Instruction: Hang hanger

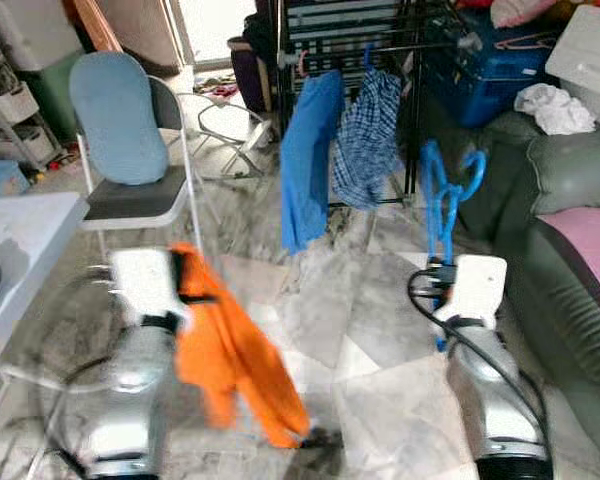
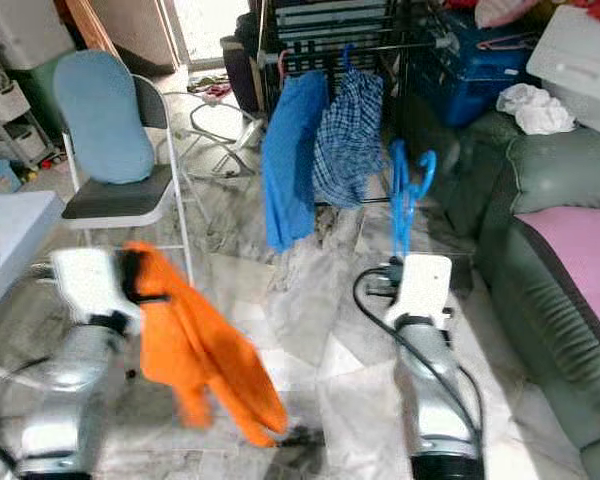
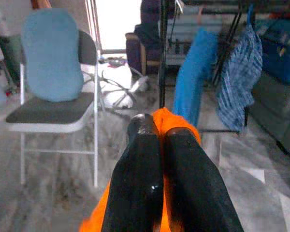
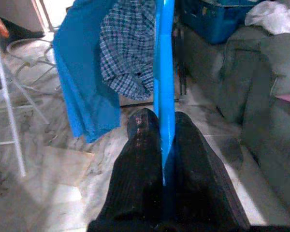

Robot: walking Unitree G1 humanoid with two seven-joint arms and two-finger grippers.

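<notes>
Before the rack [image 1: 380, 45], the right gripper [image 4: 160, 133] is pinching the blue hanger [image 1: 445, 190] upright and the left gripper [image 3: 157, 133] is clamping an orange garment [image 1: 230, 350], and the hanger is still empty and away from the rail.

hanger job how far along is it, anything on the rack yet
Done: a blue garment and a checked shirt already hang on the drying rack. In hand: the right gripper is shut on the blue hanger; the left gripper is shut on the orange garment. Left: hanging them on the rack.
</notes>
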